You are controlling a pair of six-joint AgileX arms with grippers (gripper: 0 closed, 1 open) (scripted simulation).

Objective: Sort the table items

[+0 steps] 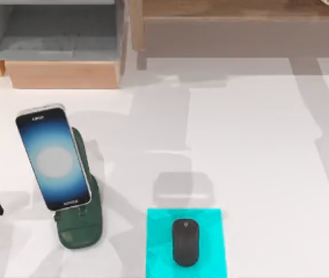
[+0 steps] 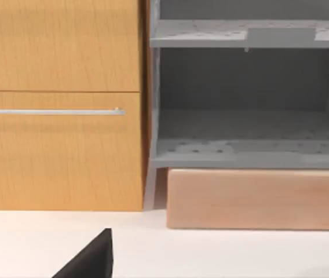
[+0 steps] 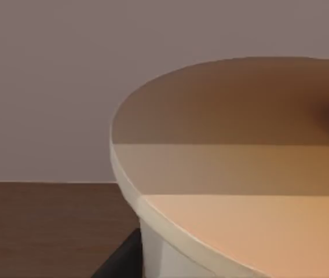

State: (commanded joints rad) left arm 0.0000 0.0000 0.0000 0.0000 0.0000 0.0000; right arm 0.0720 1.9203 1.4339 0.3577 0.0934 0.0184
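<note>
Top view: phone (image 1: 52, 156) leans on a green stand (image 1: 79, 226) at table left; mouse (image 1: 185, 242) sits on a cyan mat (image 1: 186, 220). Mouse looks light, smooth, likely slippery; grip its sides.
Left wrist view: grey shelf (image 2: 248, 153), wooden cabinet (image 2: 60, 104); jaws cannot be told.
Right wrist view: close on a round flat top with a cream edge; jaws cannot be told.

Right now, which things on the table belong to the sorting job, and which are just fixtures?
Job items:
- smartphone, propped on the dark green stand
- black mouse, lying on the cyan mat

Fixtures:
- grey shelf unit
- orange cabinet
- wooden shelf
</note>
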